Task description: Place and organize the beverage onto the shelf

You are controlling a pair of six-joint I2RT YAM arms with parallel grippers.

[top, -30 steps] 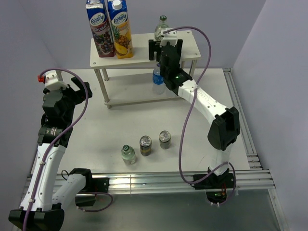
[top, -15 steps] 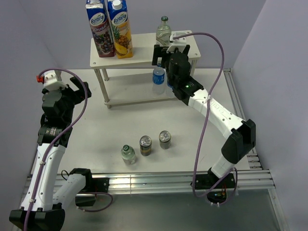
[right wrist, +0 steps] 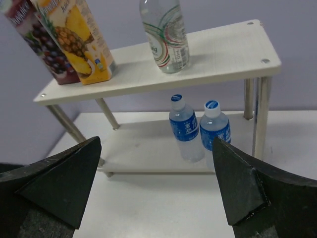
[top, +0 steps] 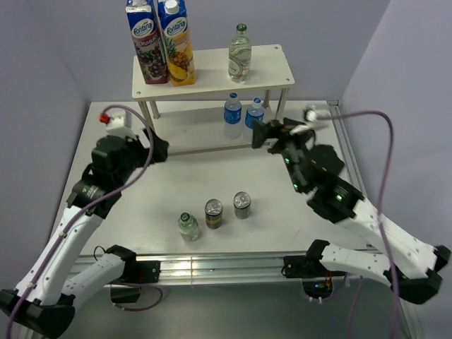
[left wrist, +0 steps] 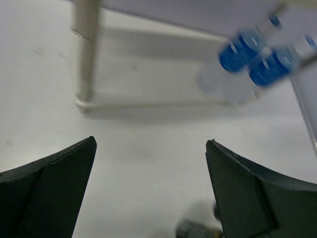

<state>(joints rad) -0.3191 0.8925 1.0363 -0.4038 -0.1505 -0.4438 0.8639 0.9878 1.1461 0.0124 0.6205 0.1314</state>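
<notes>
Top external view: upright green-capped bottle (top: 188, 226) stands lower in frame than the left end effector (top: 159, 147), rightmost can (top: 242, 205) below the right end effector (top: 261, 134), both spread wide and empty.

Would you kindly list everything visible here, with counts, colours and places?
Table: one, white, under everything.
Shelf: one, cream-white, far side of table.
Juice cartons: two, blue-topped, top board, left end.
Cans: two, dark with silver tops, side by side on table front.
Green-capped bottles: two, clear; one on top board, one on table left of cans.
Water bottles: two, blue-labelled, lower board, right side.
Left gripper: black, open, empty.
Right gripper: black, open, empty, facing shelf.
</notes>
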